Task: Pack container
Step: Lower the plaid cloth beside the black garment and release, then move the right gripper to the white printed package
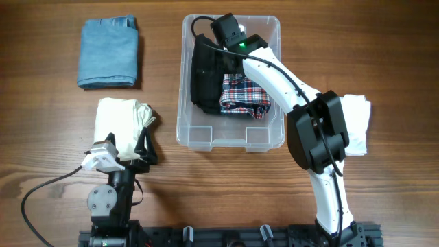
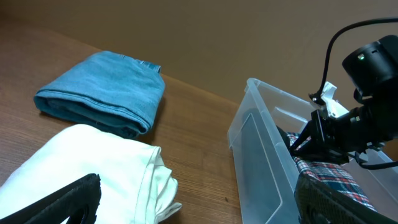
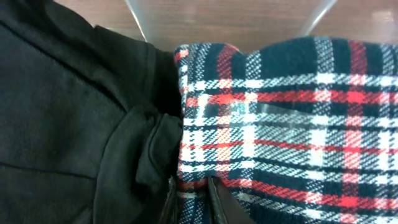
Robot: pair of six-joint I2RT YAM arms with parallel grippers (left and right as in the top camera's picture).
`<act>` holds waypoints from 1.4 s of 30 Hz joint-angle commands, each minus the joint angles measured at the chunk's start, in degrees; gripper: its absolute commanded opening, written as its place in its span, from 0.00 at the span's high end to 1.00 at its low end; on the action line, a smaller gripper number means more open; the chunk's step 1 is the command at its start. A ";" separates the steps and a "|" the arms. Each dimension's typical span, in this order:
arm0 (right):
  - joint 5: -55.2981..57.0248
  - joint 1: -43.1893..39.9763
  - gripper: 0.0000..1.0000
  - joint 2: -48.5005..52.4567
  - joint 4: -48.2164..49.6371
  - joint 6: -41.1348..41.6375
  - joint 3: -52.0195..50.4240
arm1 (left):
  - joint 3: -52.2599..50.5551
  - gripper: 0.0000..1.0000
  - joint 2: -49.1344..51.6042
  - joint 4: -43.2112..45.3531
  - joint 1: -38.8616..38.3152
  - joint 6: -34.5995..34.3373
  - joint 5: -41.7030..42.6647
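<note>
The clear container stands in the middle of the table. Inside it lie a black garment on the left and a folded plaid cloth beside it. My right gripper reaches down into the bin. In the right wrist view its fingers stand close together with the plaid cloth's edge between them, right next to the black garment. My left gripper is wide open, well above a folded white shirt left of the container wall.
A folded blue cloth lies at the back left, beyond the white shirt. Another white folded cloth sits right of the container, partly under the right arm.
</note>
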 commanded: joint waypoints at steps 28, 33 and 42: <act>7.43 -29.75 0.04 -49.96 -49.83 27.87 4.24 | -0.31 0.00 -0.09 -0.20 0.37 1.14 0.63; 4.74 -35.58 0.00 -54.29 -49.79 31.26 -3.80 | -0.31 0.00 -0.09 -0.20 0.37 1.16 0.63; -4.85 -40.06 0.00 -60.02 -35.80 40.48 -36.06 | -0.31 0.00 -0.09 -0.20 0.37 1.16 0.63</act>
